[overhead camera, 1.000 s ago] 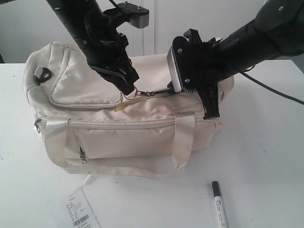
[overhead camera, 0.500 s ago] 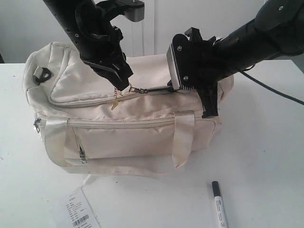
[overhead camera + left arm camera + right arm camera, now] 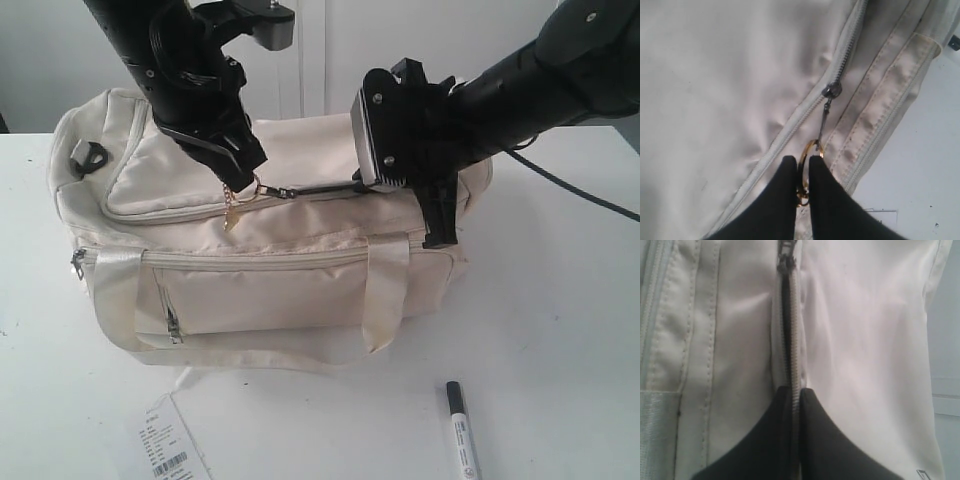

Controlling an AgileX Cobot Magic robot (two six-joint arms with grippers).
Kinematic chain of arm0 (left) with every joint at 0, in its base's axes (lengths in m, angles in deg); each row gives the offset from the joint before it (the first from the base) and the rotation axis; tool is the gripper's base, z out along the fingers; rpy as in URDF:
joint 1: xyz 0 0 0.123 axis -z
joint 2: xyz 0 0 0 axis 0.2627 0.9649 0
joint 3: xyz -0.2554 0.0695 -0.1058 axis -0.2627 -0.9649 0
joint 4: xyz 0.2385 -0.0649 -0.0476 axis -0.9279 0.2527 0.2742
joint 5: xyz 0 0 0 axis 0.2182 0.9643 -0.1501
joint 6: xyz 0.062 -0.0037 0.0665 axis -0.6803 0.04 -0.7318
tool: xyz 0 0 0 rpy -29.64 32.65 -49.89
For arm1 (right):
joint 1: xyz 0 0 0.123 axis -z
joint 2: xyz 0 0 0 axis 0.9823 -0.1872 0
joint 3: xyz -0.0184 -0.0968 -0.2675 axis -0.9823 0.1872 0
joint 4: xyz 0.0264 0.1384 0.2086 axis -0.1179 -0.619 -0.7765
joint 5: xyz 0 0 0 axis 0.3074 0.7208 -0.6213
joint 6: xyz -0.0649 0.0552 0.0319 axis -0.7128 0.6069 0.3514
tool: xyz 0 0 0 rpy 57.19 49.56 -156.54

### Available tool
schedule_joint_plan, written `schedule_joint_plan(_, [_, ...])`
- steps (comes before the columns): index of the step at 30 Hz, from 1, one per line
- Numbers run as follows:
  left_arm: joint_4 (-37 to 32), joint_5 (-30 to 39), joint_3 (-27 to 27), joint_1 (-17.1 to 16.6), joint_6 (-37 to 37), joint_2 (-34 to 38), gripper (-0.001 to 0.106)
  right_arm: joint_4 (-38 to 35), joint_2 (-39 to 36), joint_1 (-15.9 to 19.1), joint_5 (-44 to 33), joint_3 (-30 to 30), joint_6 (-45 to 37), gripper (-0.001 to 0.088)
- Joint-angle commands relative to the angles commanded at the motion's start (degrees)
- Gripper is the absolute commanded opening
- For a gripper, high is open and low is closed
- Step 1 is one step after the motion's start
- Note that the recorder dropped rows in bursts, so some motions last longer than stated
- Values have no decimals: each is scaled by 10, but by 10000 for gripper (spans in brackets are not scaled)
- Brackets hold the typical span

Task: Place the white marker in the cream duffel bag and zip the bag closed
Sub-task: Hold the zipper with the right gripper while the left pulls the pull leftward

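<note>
Opening the main zip is, we judge, the step in hand. The white marker (image 3: 462,430) lies on the table (image 3: 570,330) at the lower right of the exterior frame, well apart from the cream duffel bag (image 3: 250,290), which fills the centre and left.

Our left gripper (image 3: 800,162) is closed narrowly on the gold ring (image 3: 813,145) that hangs from the zip slider (image 3: 832,90). Our right gripper (image 3: 795,392) is pinched tight on the bag's zip seam, and a dark, narrow slit (image 3: 785,315) runs from it to the slider.

So far only a short stretch looks open. We think the next move calls for drawing the ring further toward the left of the frame, along the line of the teeth, while the right side holds the fabric taut. Only then can the marker be fetched.

The left arm descends from the upper left, its fingers angled down onto the bag's top. The right arm reaches in from the upper right and bends down over the bag's right end.
</note>
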Motion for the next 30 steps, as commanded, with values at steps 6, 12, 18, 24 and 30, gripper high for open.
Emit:
schedule_joint_plan(6, [-9,9,0,0,7,0,0,0,0,0,4,0,0,0])
schedule_joint_plan(12, [-26,9,0,0,15,-5,0,0,0,0,4,0,2,0])
schedule_joint_plan(18, [-30,9,0,0,15,-9,0,0,0,0,4,0,7,0])
schedule_joint_plan(24, [-48,9,-1,0,15,-17,0,0,0,0,5,0,12,0])
schedule_joint_plan(30, [-74,9,-1,0,26,-28,0,0,0,0,14,0,23,0])
